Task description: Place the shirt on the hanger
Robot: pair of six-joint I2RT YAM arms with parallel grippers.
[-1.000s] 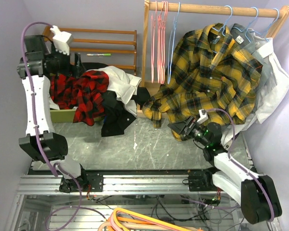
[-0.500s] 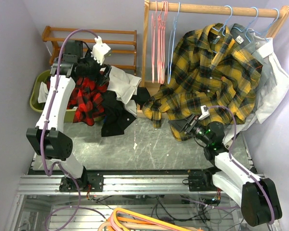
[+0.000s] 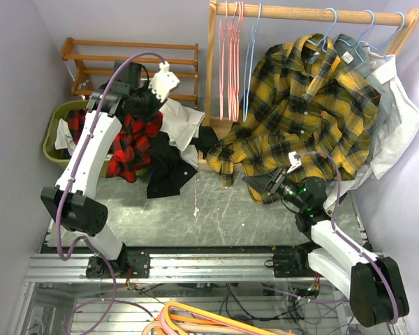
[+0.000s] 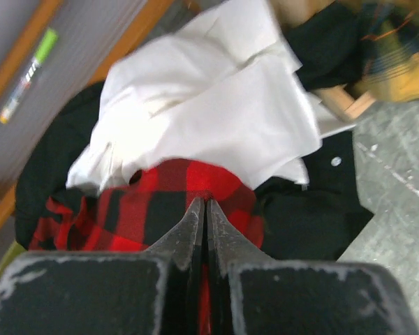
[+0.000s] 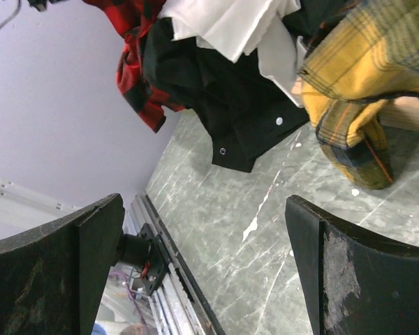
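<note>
The red-and-black plaid shirt [image 3: 129,139] lies crumpled in a pile of clothes at the back left, partly spilling out of a green bin. My left gripper [image 3: 138,110] is down on its top fold. In the left wrist view the left gripper [image 4: 205,199] is shut, with red fabric of the shirt [image 4: 126,216] pinched between its fingers. The light-blue wire hanger [image 3: 250,63] hangs empty on the wooden rail, right of the pink ones. My right gripper [image 3: 255,183] hovers open over the table; in its own view the right gripper [image 5: 204,202] holds nothing, and the shirt [image 5: 136,42] shows at the top.
A white cloth [image 3: 178,118] and a black garment [image 3: 167,167] lie against the shirt. The green bin [image 3: 56,136] sits before a wooden rack [image 3: 133,59]. Pink hangers [image 3: 229,56], a yellow plaid shirt [image 3: 300,105] and a white shirt [image 3: 398,118] hang on the rail.
My left arm swung from the far left wall rightward over the clothes pile, and its jaws closed on the red plaid shirt. The right arm stayed put.
</note>
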